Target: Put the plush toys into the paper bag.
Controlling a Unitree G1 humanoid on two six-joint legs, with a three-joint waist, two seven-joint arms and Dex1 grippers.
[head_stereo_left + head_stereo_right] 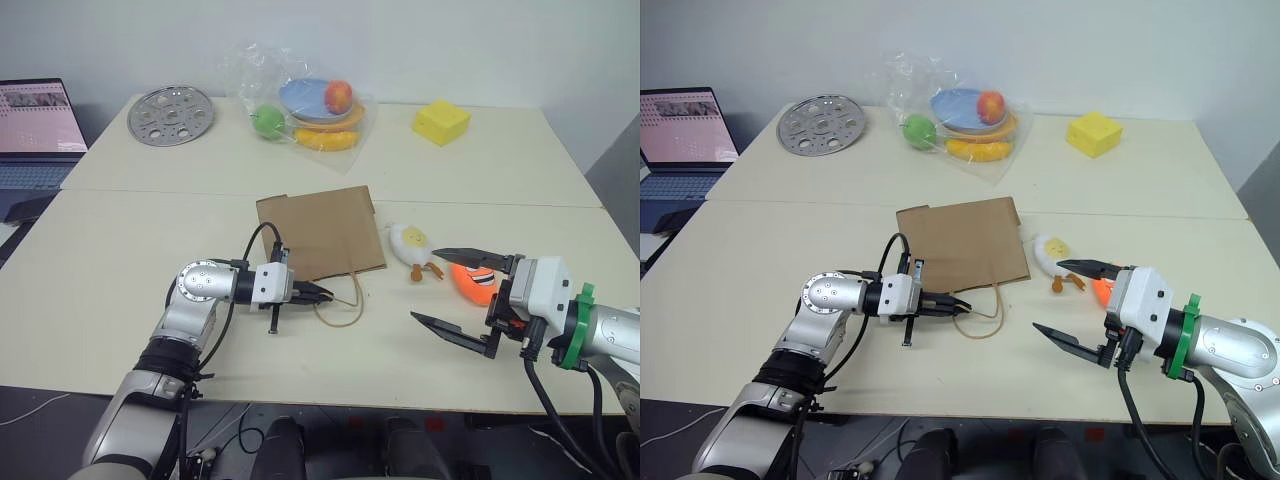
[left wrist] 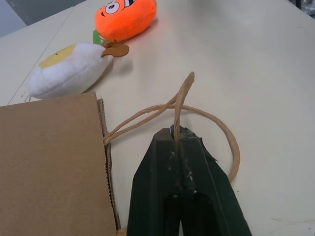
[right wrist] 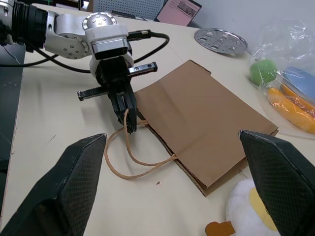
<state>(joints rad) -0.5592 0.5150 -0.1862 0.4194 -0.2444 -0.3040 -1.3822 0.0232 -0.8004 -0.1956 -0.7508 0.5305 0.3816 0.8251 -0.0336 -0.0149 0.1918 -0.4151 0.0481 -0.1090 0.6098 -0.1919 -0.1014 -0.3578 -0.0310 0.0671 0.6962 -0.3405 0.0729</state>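
Brown paper bag flat, mid-table, toys beside.

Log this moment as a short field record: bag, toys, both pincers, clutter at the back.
paper bag: lying flat on the table, mouth and twine handles toward the robot
left pincer: shut on a twine handle
right pincer: open, holding nothing, near the toys
egg plush: on the table, just right of the bag
carrot plush: beside the egg, partly behind the right pincer
toys in bag: none yet
back of table: metal disc, plastic bag of toy fruit, yellow block
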